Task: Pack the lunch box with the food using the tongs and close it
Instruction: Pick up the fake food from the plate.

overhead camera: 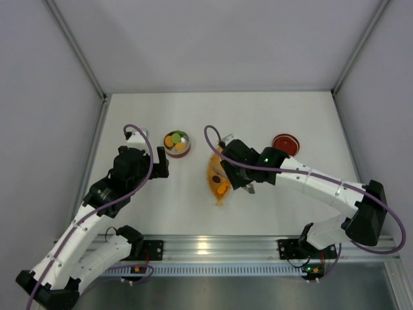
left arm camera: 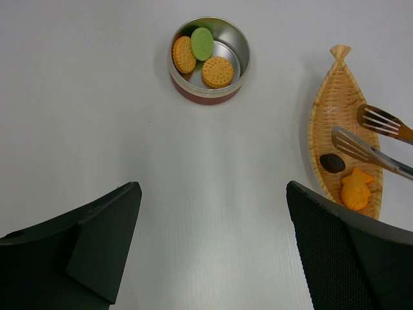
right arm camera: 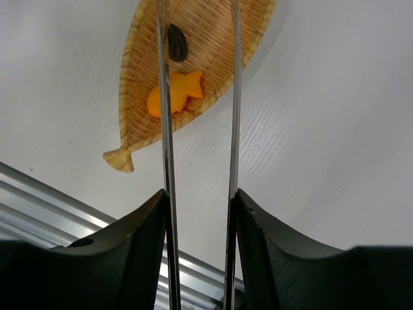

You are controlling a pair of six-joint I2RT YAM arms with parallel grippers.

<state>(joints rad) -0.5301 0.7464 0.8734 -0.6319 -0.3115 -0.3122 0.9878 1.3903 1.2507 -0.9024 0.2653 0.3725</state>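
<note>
The lunch box point(overhead camera: 177, 143) point(left arm camera: 209, 59) stands open, its red wall and shiny inside showing, with two yellow-orange biscuits and a green piece of food in it. Its red lid point(overhead camera: 286, 143) lies far to the right. My right gripper point(overhead camera: 233, 170) point(right arm camera: 201, 194) is part open around the silver tongs point(right arm camera: 166, 129) point(left arm camera: 361, 147). Their tips are spread above the orange tray point(overhead camera: 218, 177) point(right arm camera: 135, 71). A dark brown piece point(right arm camera: 177, 42) point(left arm camera: 332, 163) lies in the tray beside one tong arm, and an orange fish-shaped piece point(right arm camera: 174, 93) lies near it. My left gripper point(overhead camera: 160, 161) point(left arm camera: 211, 188) hangs open and holds nothing.
An aluminium rail point(overhead camera: 213, 248) runs along the near table edge, seen under the right gripper too. White walls close off the left, back and right of the table point(overhead camera: 258, 116).
</note>
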